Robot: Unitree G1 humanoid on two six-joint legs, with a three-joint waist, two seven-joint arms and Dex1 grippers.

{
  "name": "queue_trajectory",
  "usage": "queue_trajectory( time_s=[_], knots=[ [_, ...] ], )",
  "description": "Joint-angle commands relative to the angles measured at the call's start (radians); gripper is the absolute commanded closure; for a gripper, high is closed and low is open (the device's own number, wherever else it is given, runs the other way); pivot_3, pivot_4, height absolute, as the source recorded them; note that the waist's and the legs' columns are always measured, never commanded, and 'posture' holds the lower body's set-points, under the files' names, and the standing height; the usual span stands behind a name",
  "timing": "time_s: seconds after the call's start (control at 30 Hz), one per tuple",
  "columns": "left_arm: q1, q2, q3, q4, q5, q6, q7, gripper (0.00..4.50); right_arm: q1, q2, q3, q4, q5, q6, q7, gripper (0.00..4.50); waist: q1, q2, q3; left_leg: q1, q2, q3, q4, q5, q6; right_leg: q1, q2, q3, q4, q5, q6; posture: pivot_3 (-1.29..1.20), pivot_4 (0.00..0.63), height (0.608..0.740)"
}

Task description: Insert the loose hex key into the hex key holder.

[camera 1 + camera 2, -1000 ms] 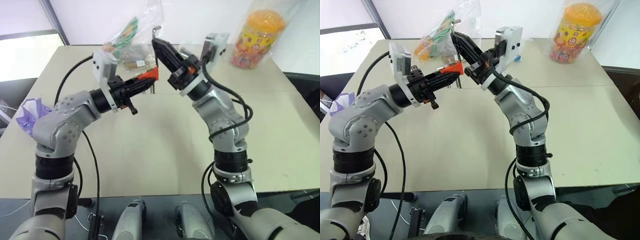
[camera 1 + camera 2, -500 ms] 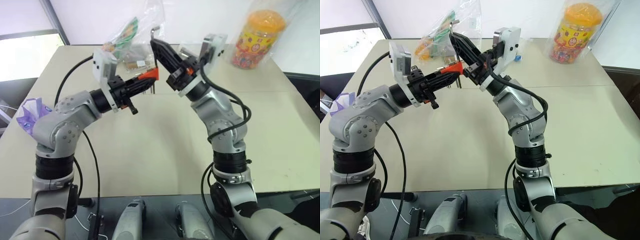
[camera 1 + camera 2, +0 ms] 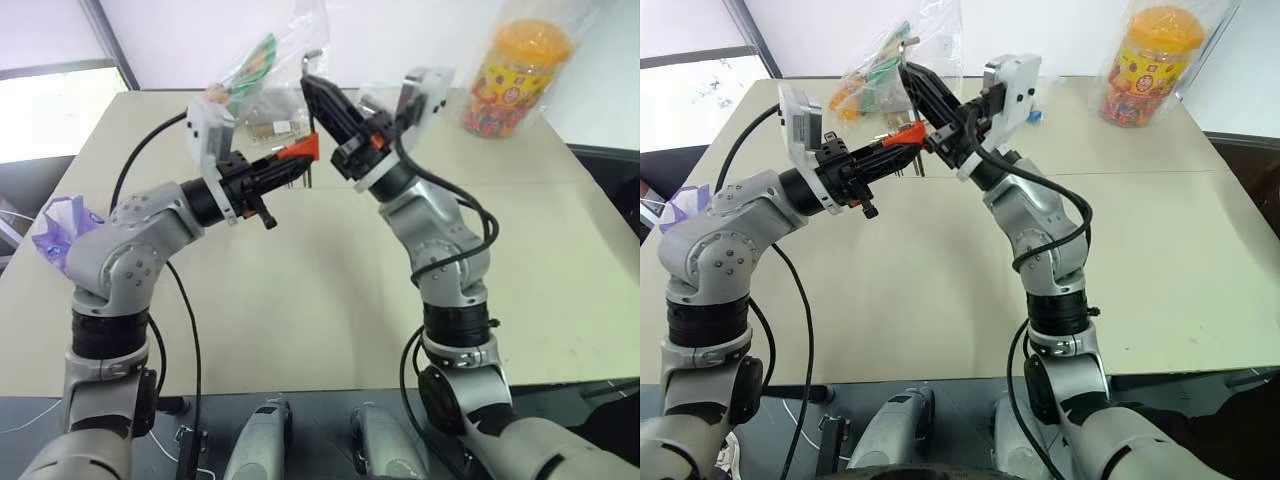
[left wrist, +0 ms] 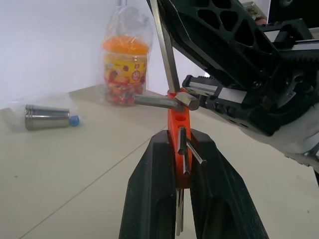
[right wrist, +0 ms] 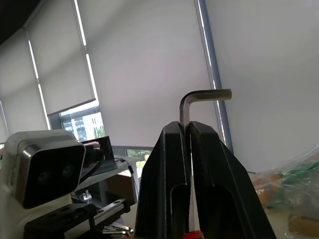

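**Both pincers hold their parts up over the counter**

The left pincer [image 4: 183, 149] is clenched on the red holder [image 4: 178, 130], which sticks up between its two black fingers. A few short dark keys poke out of the holder. The right pincer [image 5: 188, 130] is clenched on the loose hex key [image 5: 199, 99]. The key's long part runs down between the fingers and its short bent end sticks out past the tips. In the left wrist view the key's lower end reaches the top of the holder. Both pincers meet high above the beige counter [image 3: 300, 290]. On the counter, far back, stand a candy jar [image 3: 515, 65] with an orange lid and a clear bag of snacks [image 3: 250, 75]. A silver can [image 4: 47, 117] lies on its side.
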Motion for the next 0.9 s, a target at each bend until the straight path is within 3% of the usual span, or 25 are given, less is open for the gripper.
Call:
queue_trajectory(
  time_s=[0.03, 0.5, 0.9],
  knots=[
    [-0.013, 0.000, 0.028, -0.030, -0.013, -0.012, 0.004, 4.50, 0.000, 0.008, 0.007, -0.054, 0.006, -0.020, -0.003, 4.46, 0.000, 0.000, 0.000, 0.000, 0.000, 0.000, 0.000, 0.000, 0.000, 0.000, 0.000, 0.000, 0.000, 0.000, 0.000, 0.00, 0.150, 0.740],
    [-0.013, 0.001, 0.027, -0.038, -0.027, -0.005, 0.005, 4.50, -0.040, -0.009, -0.022, -0.021, 0.005, -0.037, -0.014, 4.46, 0.000, 0.000, 0.000, 0.000, 0.000, 0.000, 0.000, 0.000, 0.000, 0.000, 0.000, 0.000, 0.000, 0.000, 0.000, 0.00, 0.150, 0.740],
    [-0.025, -0.002, 0.033, -0.028, -0.043, -0.004, 0.018, 4.50, -0.034, 0.052, 0.008, 0.034, -0.045, -0.142, -0.028, 4.46, 0.000, 0.000, 0.000, 0.000, 0.000, 0.000, -0.001, 0.000, 0.000, -0.001, 0.000, 0.000, -0.001, 0.000, 0.000, 0.00, 0.150, 0.740]
  ],
)
